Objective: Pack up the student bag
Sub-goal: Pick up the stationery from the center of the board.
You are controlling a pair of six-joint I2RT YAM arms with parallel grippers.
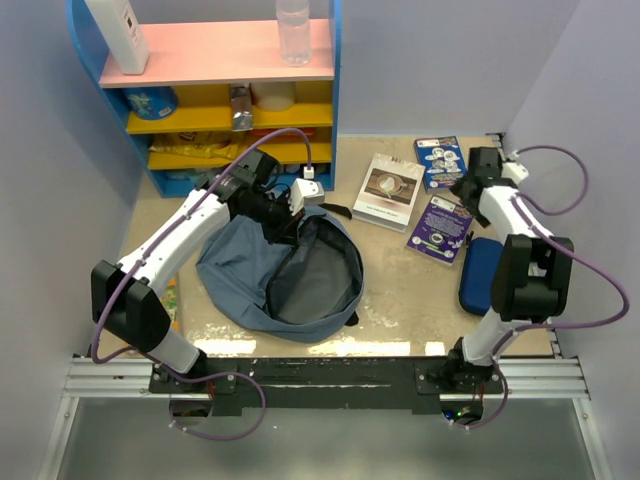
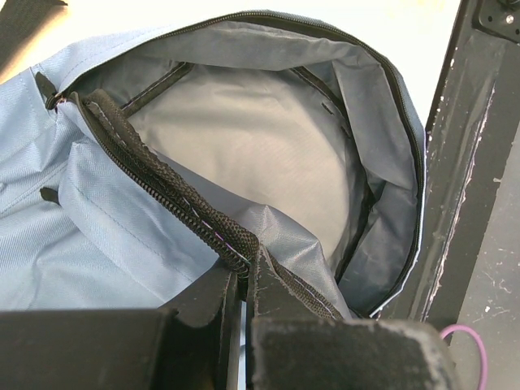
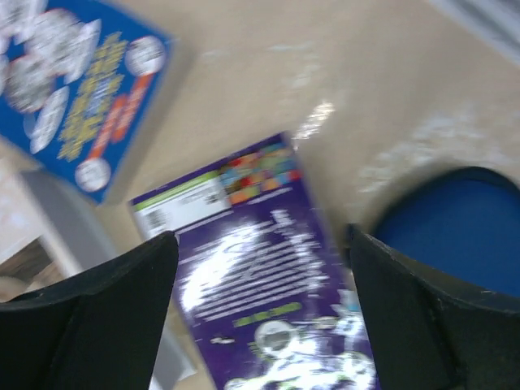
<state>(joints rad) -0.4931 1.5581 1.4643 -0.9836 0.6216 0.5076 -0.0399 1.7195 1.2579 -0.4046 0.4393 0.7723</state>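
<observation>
student bag (image 1: 240,275): lies centre-left on the table (image 1: 400,290), mouth open on its right side, inside looks empty
left gripper (image 2: 244,276): pressed together on the bag's zipper edge (image 2: 162,183), lifting the rim
right gripper (image 3: 264,268): spread wide, hovering over the purple book (image 3: 268,325), pencil case (image 3: 455,219) just beside
step in hand: likely picking up the purple book
how to do it well: come down square on one long edge, clear of the pencil case, pinch firmly, hold the rim high so the book slides in flat

Student bag (image 2: 97,252) gaping open — grey lining (image 2: 244,154) inside, left gripper (image 2: 242,275) jaws apparently pinching its black zipper edge (image 2: 154,175)
</observation>
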